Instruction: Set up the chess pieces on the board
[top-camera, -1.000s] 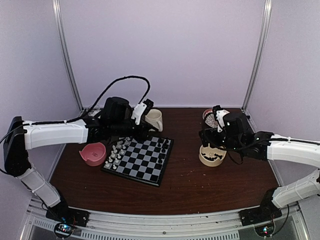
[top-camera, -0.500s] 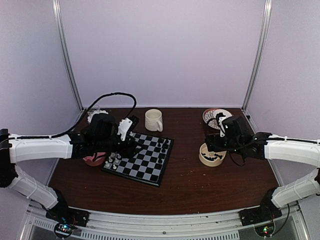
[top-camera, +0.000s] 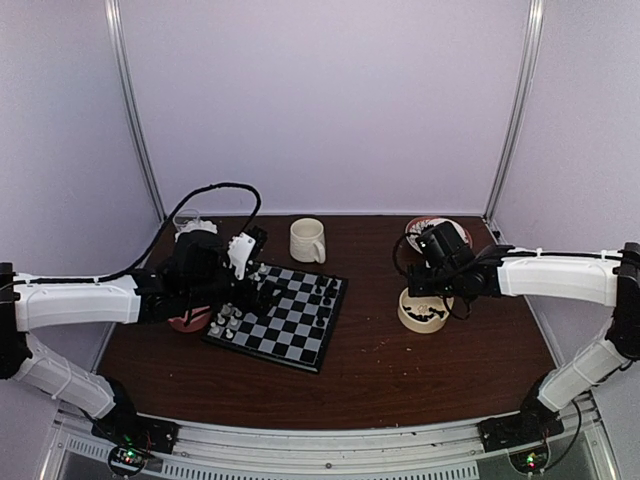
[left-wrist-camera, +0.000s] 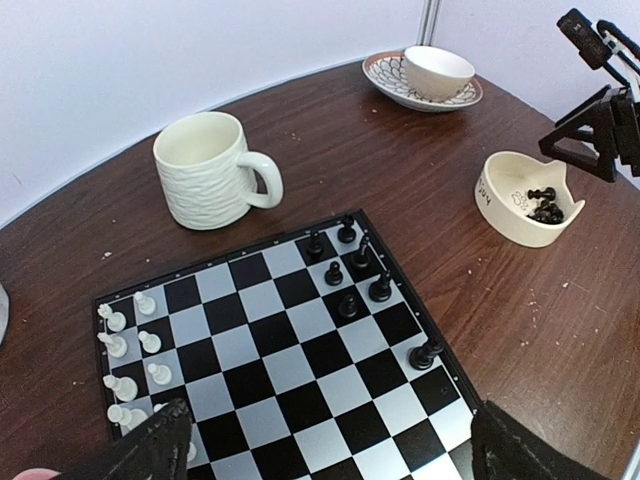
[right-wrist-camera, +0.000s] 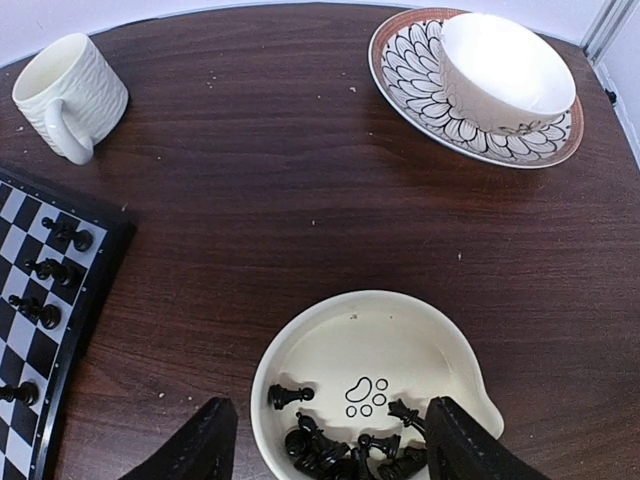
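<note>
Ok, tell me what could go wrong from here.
1. The left fingers stand wide apart over the white pieces crowded along one edge of the board. Coming down carelessly could topple neighbouring pieces.
2. The black pieces lie heaped together in the cream bowl. The right fingers, open above it, may pinch two at once or catch one askew.
</note>
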